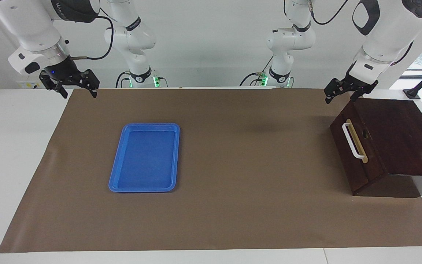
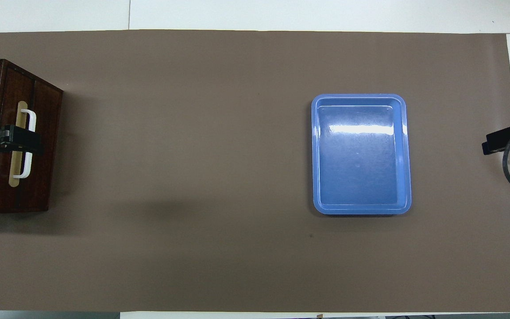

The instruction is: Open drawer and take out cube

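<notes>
Waiting with both sets of jaws spread and nothing in them, before the drawer is touched.

My left gripper (image 1: pixel 344 93) hangs open above the middle of the dark wooden cabinet's handle side, so the drawer (image 1: pixel 357 154) with its white bar handle (image 1: pixel 351 140) sits below my fingertips, shut flush in its case; I judge this arm is placed here because that handle is the first thing to pull. No cube shows anywhere, so I take it to be shut inside, though I cannot see it. Between my two grippers lies the blue tray (image 1: pixel 117 172), bare, well apart from either, a likely spot to set the cube. My right gripper (image 1: pixel 74 87) waits open over the edge of the brown mat (image 1: pixel 233 212), clear of everything.
</notes>
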Action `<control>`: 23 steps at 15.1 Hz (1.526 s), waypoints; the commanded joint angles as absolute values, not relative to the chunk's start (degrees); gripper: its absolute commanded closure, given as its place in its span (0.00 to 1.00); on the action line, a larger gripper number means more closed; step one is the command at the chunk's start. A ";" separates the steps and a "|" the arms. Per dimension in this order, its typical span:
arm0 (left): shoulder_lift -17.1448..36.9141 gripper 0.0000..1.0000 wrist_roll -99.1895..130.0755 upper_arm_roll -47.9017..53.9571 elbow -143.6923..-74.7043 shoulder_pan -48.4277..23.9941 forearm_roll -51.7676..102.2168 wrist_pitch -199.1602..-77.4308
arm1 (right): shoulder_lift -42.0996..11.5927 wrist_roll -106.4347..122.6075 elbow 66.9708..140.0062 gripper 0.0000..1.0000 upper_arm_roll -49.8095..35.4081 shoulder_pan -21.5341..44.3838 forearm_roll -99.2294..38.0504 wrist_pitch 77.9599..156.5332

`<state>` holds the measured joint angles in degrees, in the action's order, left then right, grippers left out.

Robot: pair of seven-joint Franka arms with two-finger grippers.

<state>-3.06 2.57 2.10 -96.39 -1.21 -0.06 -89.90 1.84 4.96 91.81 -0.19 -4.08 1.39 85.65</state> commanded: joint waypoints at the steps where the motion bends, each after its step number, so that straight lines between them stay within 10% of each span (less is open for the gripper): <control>1: -4.04 0.00 3.08 1.67 -96.94 -1.93 -0.09 -89.56 | 1.85 5.19 91.58 0.00 -0.53 -4.22 1.32 85.52; 23: 5.79 0.00 16.16 2.37 -103.01 -9.14 -27.16 -102.38 | 1.93 5.10 91.23 0.00 -0.09 -4.66 -0.44 86.75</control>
